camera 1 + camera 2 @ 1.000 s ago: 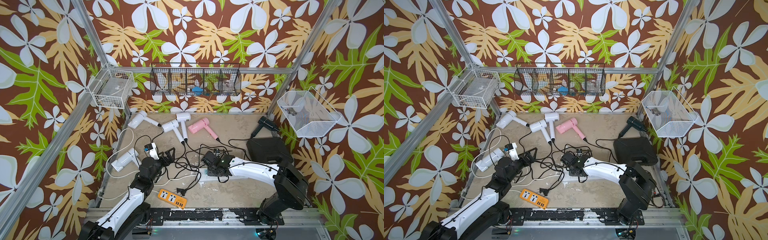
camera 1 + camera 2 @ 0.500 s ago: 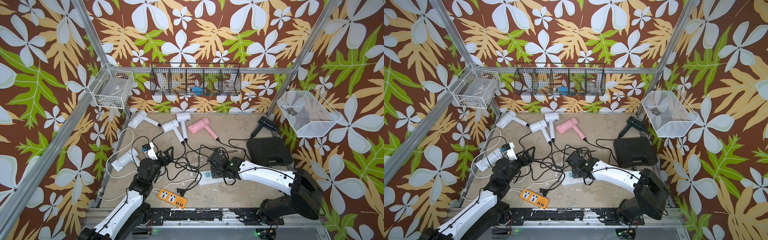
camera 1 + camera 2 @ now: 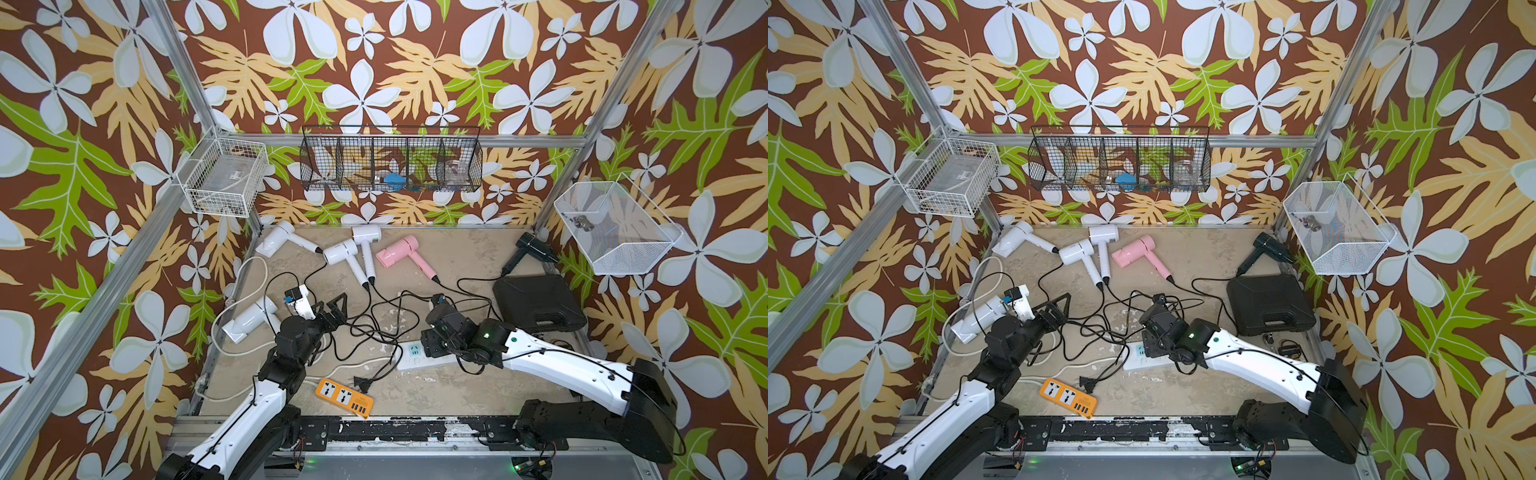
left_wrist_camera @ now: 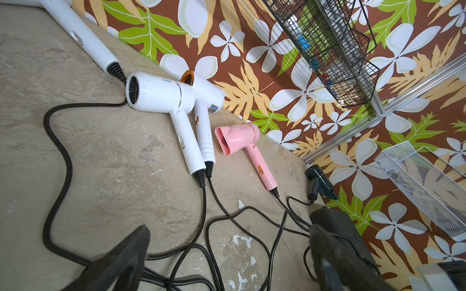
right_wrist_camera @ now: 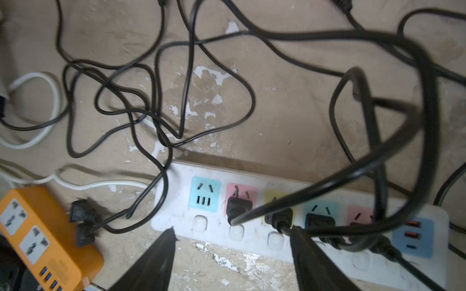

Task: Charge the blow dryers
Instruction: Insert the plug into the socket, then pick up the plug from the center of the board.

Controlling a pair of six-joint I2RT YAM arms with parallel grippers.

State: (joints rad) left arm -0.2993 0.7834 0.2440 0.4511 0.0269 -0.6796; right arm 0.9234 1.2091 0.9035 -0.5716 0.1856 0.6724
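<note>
Plugging-in step, mid-course. Right gripper [image 5: 234, 230] low over the near edge of the white power strip [image 5: 181, 219], jaws spread, pinching nothing, one fingertip just beside the cord leaving the yellow socket. Four black plugs [image 5: 239, 206] apparently seated in a row along the strip, the right-most partly hidden behind a looped cord. Left-end light-blue socket [image 5: 204, 194] empty.

Two loose plugs [image 5: 82, 221] lying against each other on the table [image 3: 457, 257], between the white strip and the orange power strip [image 5: 37, 226].

Left gripper [image 4: 230, 230] spread wide, empty, hovering over the tangled cords [image 4: 201, 226] at the left.

Three white blow dryers [image 3: 343, 253] and the pink blow dryer [image 3: 395, 254] lying along the far edge. Black blow dryer [image 3: 534, 247] in the far right corner. Fourth white blow dryer [image 3: 249, 322] at the left edge.

Judged four of six connected. Next move, as judged: reach left for one loose plug, pinch it by the body, lift it clear of the tangle, turn the prongs downward, press squarely into the free light-blue socket. Socket for the last plug uncertain, possibly the orange strip.
</note>
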